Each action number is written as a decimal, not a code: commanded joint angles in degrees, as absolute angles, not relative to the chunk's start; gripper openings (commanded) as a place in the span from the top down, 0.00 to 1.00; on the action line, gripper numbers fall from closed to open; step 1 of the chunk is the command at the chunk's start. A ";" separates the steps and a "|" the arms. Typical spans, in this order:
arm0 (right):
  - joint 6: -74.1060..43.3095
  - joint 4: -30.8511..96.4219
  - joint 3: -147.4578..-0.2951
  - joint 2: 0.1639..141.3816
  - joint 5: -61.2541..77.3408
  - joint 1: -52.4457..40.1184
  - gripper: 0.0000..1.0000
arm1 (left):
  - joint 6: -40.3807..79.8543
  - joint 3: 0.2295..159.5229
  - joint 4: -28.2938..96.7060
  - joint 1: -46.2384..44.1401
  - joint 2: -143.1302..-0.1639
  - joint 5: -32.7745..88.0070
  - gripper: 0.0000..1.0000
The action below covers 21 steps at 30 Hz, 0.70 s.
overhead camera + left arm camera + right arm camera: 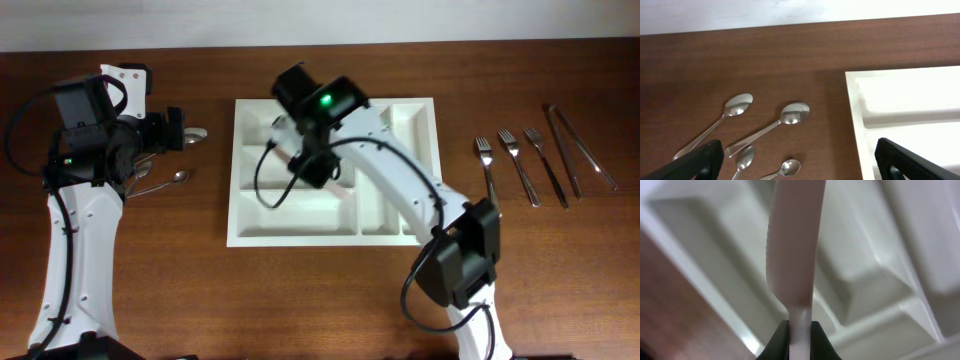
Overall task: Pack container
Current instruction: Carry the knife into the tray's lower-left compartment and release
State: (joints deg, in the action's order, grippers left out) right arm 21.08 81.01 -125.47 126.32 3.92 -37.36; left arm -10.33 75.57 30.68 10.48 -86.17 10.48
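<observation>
The container is a white compartmented tray at the table's middle. My right gripper hangs over the tray's left part. In the right wrist view it is shut on a flat metal knife, blade pointing away over the tray's compartments. My left gripper is left of the tray. In the left wrist view it is open and empty above several spoons lying on the wood, with the tray's left edge to the right.
Three forks and two long knives lie in a row on the wood to the right of the tray. Spoons lie left of the tray near the left arm.
</observation>
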 commanded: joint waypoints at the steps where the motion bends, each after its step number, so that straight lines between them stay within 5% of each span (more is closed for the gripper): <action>1: 27.57 81.23 -126.63 124.14 5.56 -39.57 0.91 | -11.25 76.86 30.92 10.66 -86.78 10.09 0.01; 21: 39.07 77.17 -119.07 131.02 8.60 -40.07 0.90 | -11.25 76.86 30.89 10.66 -86.78 10.09 0.01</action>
State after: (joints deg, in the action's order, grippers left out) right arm 36.99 77.80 -121.27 129.27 7.22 -40.16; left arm -10.33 75.57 30.70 10.48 -86.17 10.48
